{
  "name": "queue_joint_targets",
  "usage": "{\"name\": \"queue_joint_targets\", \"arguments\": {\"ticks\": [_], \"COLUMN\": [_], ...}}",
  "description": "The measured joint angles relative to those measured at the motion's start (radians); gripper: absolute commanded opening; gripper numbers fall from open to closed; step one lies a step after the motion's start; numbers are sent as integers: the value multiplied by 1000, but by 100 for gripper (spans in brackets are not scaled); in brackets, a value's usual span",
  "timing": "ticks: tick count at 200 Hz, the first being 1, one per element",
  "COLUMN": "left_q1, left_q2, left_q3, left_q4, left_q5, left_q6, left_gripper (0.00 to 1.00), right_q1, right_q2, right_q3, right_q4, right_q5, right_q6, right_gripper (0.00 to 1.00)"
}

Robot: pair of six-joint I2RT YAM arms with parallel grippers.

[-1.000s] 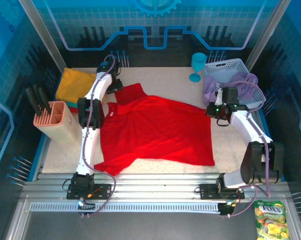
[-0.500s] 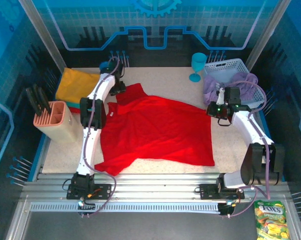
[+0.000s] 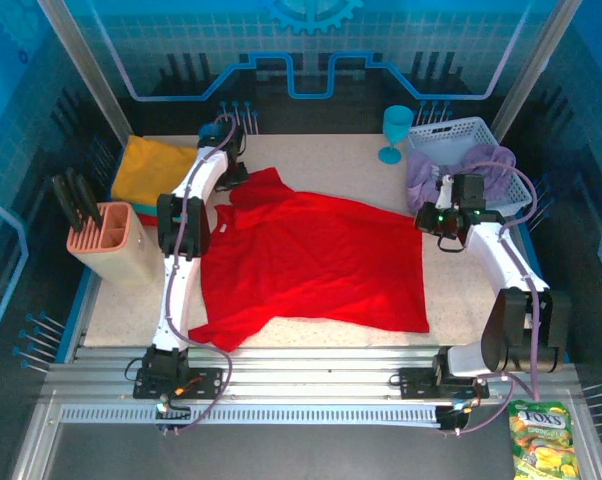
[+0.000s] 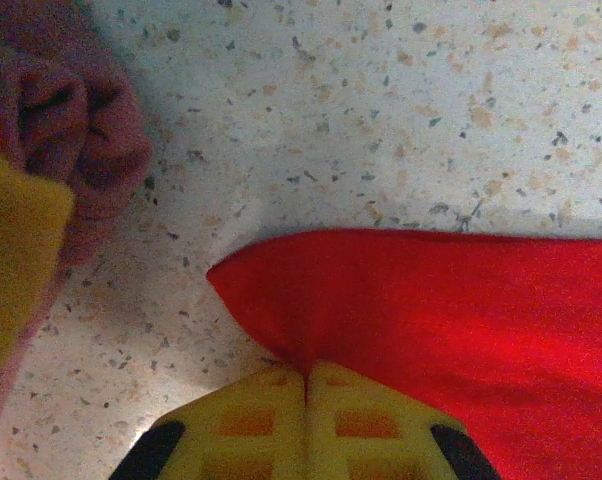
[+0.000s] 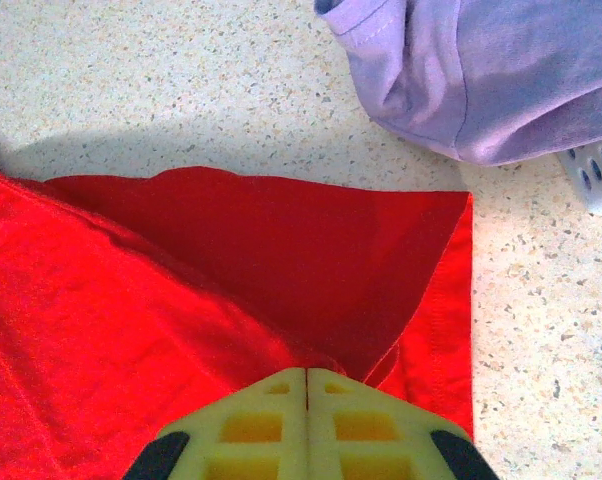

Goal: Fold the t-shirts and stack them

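Observation:
A bright red t-shirt [image 3: 311,260] lies spread over the middle of the table. My left gripper [image 3: 237,178] is at its far-left sleeve. In the left wrist view its jaws [image 4: 306,375] are shut on the sleeve's edge [image 4: 431,310]. My right gripper [image 3: 433,222] is at the shirt's right corner, and its jaws [image 5: 307,372] are shut on a pinch of red cloth [image 5: 181,300], with a fold raised ahead of them. A lavender t-shirt [image 3: 476,168] spills out of the basket [image 5: 481,70]. A folded mustard-yellow shirt [image 3: 151,168] tops a stack at the far left [image 4: 16,260].
A white lattice basket [image 3: 461,130] stands at the back right, with a blue goblet [image 3: 396,132] beside it. A pink knife block [image 3: 116,240] sits at the left edge. A snack bag [image 3: 541,435] lies off the table at the near right.
My left gripper has shut on the red sleeve's edge, having been open a second ago. The right gripper stays shut on the shirt and has barely moved.

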Motion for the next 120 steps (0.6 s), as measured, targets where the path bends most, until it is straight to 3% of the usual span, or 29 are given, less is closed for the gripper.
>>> {"name": "queue_joint_targets", "arguments": {"ticks": [48, 120], "left_q1": [-16, -28], "left_q2": [-97, -439], "left_q3": [-126, -207], "left_q4": [91, 254], "left_q5": [61, 191], "left_q6": [31, 153], "left_gripper": [0, 0], "right_q1": [0, -1], "right_q2": [0, 0], "right_q3": [4, 72], "right_q4": [0, 21], "right_q5": [2, -12], "right_q6": [27, 59], "right_gripper": [0, 0]}}
